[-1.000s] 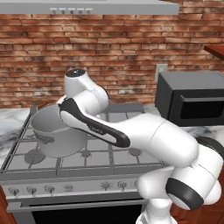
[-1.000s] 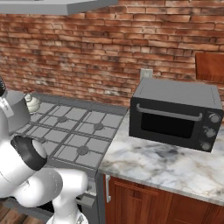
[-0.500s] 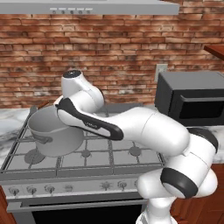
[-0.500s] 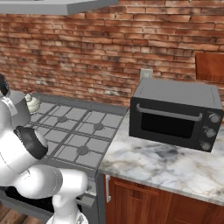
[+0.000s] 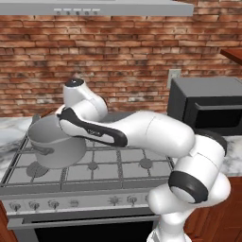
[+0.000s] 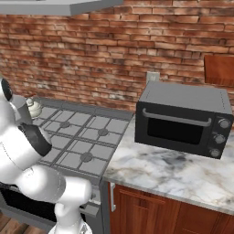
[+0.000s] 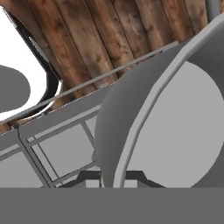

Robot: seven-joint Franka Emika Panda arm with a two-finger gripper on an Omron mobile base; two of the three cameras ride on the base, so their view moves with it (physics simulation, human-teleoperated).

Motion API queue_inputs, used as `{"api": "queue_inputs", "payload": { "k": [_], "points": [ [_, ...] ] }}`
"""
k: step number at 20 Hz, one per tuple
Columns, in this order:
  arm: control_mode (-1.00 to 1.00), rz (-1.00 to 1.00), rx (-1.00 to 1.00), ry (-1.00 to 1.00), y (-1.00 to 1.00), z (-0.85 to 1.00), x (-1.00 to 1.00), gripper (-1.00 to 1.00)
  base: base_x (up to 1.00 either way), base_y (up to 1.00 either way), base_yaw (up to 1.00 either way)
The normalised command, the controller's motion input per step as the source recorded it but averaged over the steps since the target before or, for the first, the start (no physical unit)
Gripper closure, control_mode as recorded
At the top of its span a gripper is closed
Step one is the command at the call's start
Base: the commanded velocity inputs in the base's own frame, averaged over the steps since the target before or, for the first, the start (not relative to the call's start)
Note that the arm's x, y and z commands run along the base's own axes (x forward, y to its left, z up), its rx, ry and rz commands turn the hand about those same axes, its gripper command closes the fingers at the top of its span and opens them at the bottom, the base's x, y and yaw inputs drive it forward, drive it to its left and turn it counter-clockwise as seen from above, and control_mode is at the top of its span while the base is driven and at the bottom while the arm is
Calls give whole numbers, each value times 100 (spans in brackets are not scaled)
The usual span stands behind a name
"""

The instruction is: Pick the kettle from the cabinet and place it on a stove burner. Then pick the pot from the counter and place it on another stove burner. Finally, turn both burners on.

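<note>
Home kitchen: brick wall (image 5: 118,56), gas cooktop (image 6: 77,137), microwave (image 6: 183,119), marble counter (image 6: 164,171)

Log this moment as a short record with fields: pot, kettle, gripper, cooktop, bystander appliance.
pot: grey stockpot being carried left over the left part of the stove
kettle: small cream kettle on a rear burner
gripper: shut on the pot's rim, fingertips astride the wall
cooktop: silver stove, right burners bare
bystander appliance: dark microwave on the marble counter
</note>
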Motion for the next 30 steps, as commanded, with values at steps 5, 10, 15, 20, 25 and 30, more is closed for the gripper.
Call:
{"api": "queue_inputs", "payload": {
  "k": [5,10,15,20,25,30],
  "points": [
    [-100,8,0,0,32,-17,32,100,0,0,0],
    [-100,8,0,0,33,-17,32,100,0,0,0],
    [-100,8,0,0,36,-14,22,100,0,0,0],
    [-100,6,0,0,31,-15,17,100,0,0,0],
    [-100,3,0,0,18,-15,2,100,0,0,0],
    [-100,1,0,0,15,-17,1,100,0,0,0]
  ]
}}
